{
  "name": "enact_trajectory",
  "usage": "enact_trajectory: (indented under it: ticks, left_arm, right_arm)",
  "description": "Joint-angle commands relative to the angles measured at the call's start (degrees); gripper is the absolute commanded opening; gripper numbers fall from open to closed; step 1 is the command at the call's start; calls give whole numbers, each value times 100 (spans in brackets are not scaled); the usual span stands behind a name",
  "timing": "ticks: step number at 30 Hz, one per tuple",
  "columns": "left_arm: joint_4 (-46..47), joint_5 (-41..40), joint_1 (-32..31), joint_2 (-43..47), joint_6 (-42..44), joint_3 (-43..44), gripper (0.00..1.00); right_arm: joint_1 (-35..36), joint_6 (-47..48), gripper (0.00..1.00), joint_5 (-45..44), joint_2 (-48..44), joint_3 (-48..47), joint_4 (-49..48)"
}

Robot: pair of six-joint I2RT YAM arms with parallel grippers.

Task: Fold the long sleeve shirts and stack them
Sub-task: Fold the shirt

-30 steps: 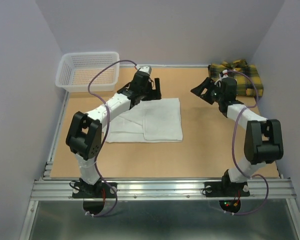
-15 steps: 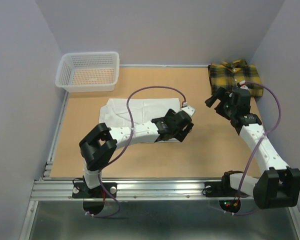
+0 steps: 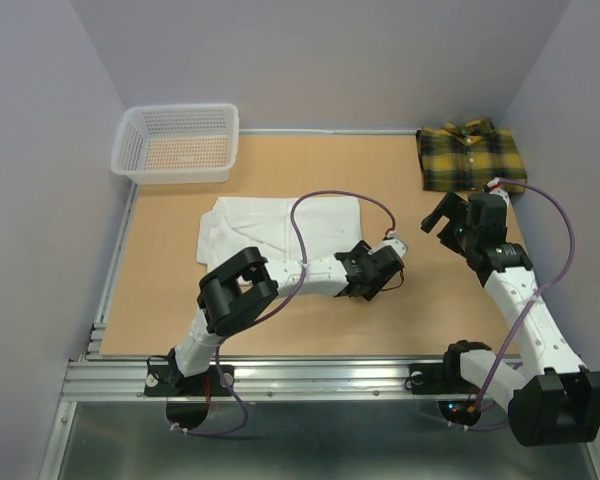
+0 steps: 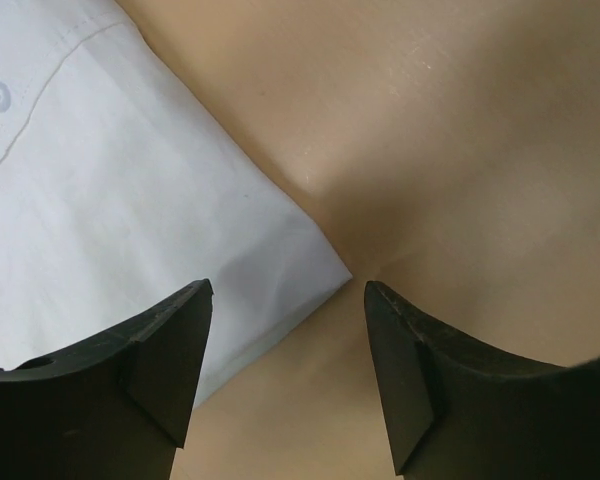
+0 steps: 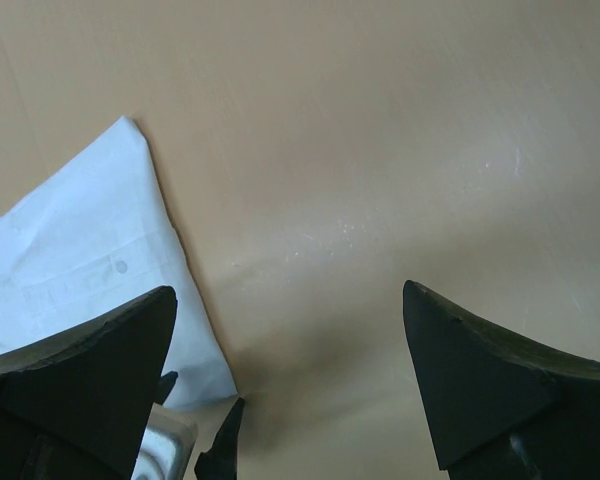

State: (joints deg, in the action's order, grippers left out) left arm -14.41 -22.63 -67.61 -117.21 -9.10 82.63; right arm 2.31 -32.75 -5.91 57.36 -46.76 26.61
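The white long sleeve shirt (image 3: 280,228) lies folded flat in the middle of the table, collar toward the left. The plaid shirt (image 3: 470,156) sits folded at the far right corner. My left gripper (image 3: 380,268) hovers low at the white shirt's near right corner. In the left wrist view my left gripper (image 4: 288,290) is open, and that corner of the white shirt (image 4: 130,200) reaches up between its fingers without touching them. My right gripper (image 3: 443,216) is open and empty over bare table between the two shirts. In the right wrist view my right gripper (image 5: 289,290) looks at the white shirt (image 5: 90,260).
A white mesh basket (image 3: 177,145) stands at the far left corner. Walls close in the table on the left, back and right. A metal rail (image 3: 320,375) runs along the near edge. A purple cable (image 3: 325,195) from the left arm loops over the white shirt.
My left arm swung from the white shirt's far edge round to its near right corner, its jaws narrowing a little. My right arm pulled back from the plaid shirt and opened wider.
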Motion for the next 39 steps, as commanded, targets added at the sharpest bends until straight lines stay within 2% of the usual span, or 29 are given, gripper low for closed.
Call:
enact_trajectory:
  ticks: [1, 2, 7, 10, 14, 16, 23, 28, 35, 39]
  left_arm:
    - [-61, -312, 11, -170, -91, 219, 70]
    - [-61, -373, 11, -240, -109, 210, 65]
    - [-26, -444, 11, -382, -144, 157, 54]
    - [140, -461, 20, -373, -136, 69, 41]
    - [220, -418, 108, -347, -162, -1, 12]
    - [263, -391, 187, -242, -215, -45, 2]
    - [509, 12, 424, 391, -285, -396, 0]
    - [685, 171, 442, 989, -329, -678, 0]
    - [817, 312, 486, 1420, -338, -924, 0]
    - [888, 426, 486, 1516, -355, -959, 0]
  right_arm:
    - [-28, 59, 99, -147, -190, 159, 64]
    - [-28, 41, 99, -86, -199, 159, 64]
    - [-28, -12, 98, 108, -129, 159, 55]
    - [-28, -21, 98, 231, -15, 150, 46]
    - [-28, 23, 97, 529, 196, 106, 28]
    - [-28, -3, 97, 704, 301, 88, 11]
    - [-20, -91, 97, 1539, 844, 71, -402]
    - [-11, -310, 99, 2760, 1584, 281, -1068]
    - [120, -1039, 99, 4113, 2744, 572, -3011]
    - [349, -1461, 97, 4554, 3489, 581, -4030]
